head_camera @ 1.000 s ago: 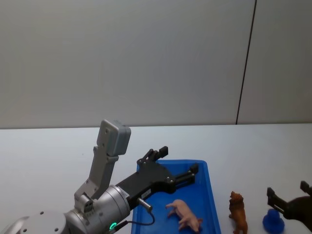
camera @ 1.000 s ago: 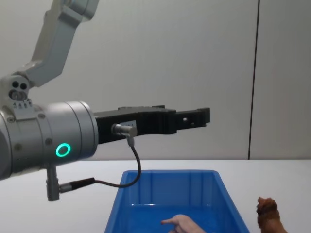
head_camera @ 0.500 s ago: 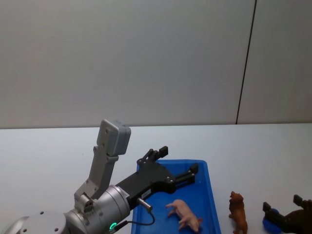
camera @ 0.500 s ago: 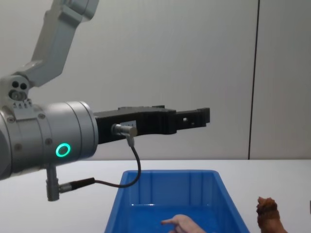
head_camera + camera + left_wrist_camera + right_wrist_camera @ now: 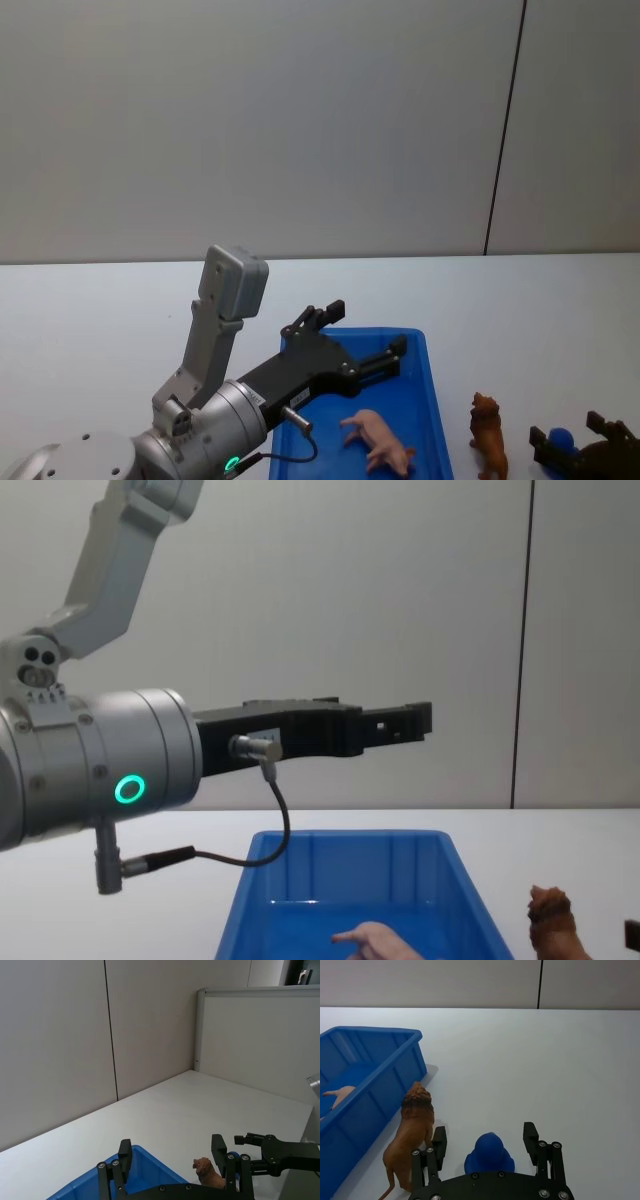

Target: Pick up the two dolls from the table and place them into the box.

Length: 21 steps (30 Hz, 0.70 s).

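The pale pink pig doll (image 5: 380,441) lies inside the blue box (image 5: 434,400), also seen in the chest view (image 5: 372,941). The reddish-brown doll (image 5: 488,436) stands on the white table (image 5: 520,320) just right of the box. In the right wrist view this doll (image 5: 414,1132) is beside one finger of my right gripper (image 5: 485,1137). That gripper is open, low over the table, with its fingers either side of a small dark-blue object (image 5: 489,1153). My left gripper (image 5: 362,332) hangs open and empty above the box.
A grey wall stands behind the table. Bare tabletop (image 5: 520,1060) stretches beyond the brown doll and the dark-blue object. The left arm's grey body (image 5: 90,760) looms large at the chest view's left.
My right gripper has dropped lower and drawn nearer, so its fingers now straddle the dark-blue object. The left arm, the box and both dolls have not moved.
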Tool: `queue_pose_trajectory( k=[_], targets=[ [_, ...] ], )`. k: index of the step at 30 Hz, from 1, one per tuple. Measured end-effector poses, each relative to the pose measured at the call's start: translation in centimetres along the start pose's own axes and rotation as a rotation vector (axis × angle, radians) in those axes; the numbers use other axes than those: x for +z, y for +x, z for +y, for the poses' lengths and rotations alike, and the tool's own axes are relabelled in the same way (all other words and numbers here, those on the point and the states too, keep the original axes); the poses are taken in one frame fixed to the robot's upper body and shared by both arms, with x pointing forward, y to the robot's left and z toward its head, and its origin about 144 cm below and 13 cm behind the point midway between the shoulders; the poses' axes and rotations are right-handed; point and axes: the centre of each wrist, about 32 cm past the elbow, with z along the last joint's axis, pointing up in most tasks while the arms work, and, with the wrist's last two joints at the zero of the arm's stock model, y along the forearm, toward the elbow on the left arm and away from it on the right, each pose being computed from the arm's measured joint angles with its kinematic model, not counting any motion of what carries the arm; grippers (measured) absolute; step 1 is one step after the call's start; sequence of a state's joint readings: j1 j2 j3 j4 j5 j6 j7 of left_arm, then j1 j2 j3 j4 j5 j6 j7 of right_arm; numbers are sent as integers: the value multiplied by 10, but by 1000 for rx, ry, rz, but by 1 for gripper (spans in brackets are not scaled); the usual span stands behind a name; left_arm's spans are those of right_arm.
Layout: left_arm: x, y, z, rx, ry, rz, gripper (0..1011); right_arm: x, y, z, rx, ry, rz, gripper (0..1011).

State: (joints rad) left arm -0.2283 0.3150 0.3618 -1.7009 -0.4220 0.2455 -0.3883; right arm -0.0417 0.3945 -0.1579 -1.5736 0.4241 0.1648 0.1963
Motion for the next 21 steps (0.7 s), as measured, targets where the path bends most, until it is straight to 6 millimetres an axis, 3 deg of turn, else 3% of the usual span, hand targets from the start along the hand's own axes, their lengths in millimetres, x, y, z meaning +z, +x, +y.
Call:
queue_pose_trajectory(
  k=[10,14,17,21],
  targets=[
    [0,0,0,0,0,0,1001,-6,2,8,-1,-17,-7,729],
    [0,0,0,0,0,0,1001,-7,2,11,-3,-22,-14,559],
    [0,0,0,0,0,0,1001,-8,2,14,-3,-29,-20,518],
    [0,0,0,0,0,0,1002,-8,2,16,0,-37,-25,358]
  ],
)
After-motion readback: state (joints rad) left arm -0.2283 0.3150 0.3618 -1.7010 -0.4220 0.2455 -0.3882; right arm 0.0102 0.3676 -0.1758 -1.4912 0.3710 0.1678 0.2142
